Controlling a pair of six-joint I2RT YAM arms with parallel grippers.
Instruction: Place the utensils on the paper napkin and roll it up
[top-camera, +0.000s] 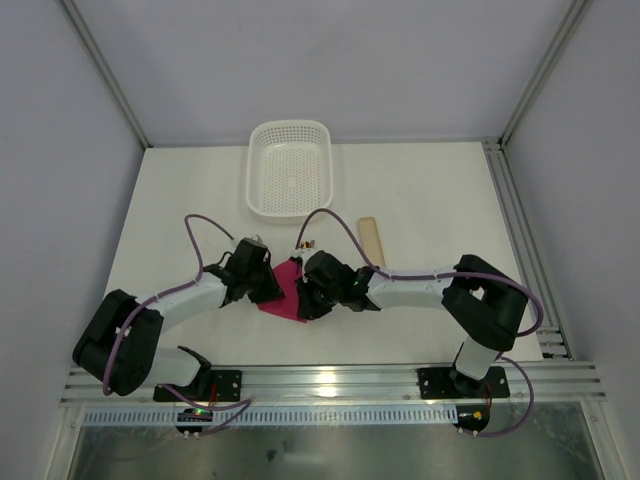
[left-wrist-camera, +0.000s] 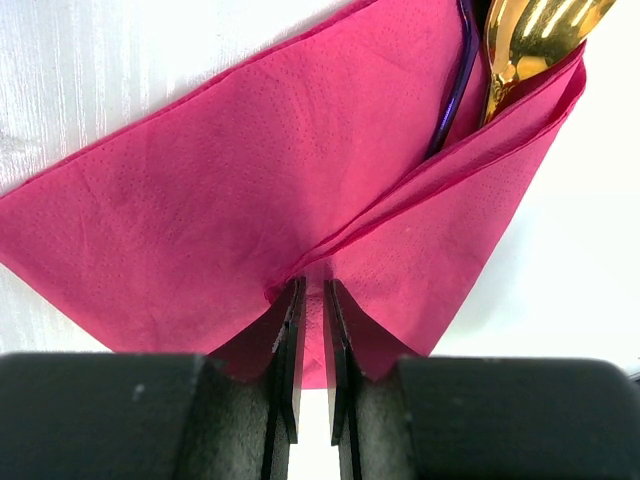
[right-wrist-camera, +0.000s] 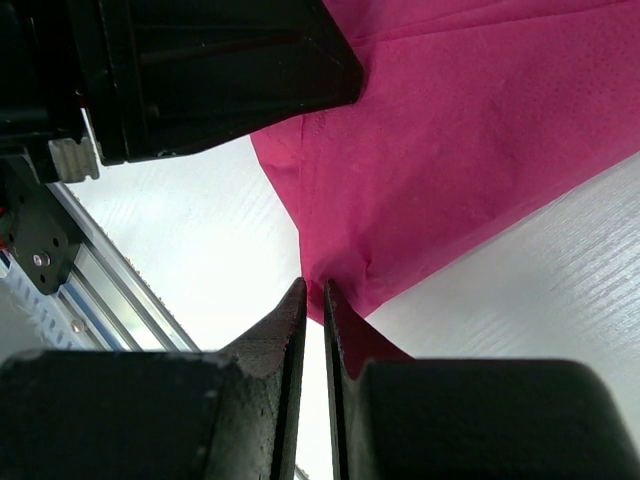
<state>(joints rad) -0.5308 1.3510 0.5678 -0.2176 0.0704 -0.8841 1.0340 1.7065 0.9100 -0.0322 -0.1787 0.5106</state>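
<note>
Napkin (top-camera: 284, 299) lies folded on the tabletop (top-camera: 430, 200), on the near side of the white basket (top-camera: 289, 125), with the utensils (left-wrist-camera: 530, 40) tucked into its fold, a gold head poking out. The left gripper (left-wrist-camera: 312, 290), almost closed, pinches the fold's corner; the right gripper (right-wrist-camera: 313, 290), narrower still, nips the opposite edge.

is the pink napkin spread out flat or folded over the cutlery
Folded: in the left wrist view one flap of the napkin lies creased over the rest, wrapping the gold-headed utensil and the darker utensil.
</note>
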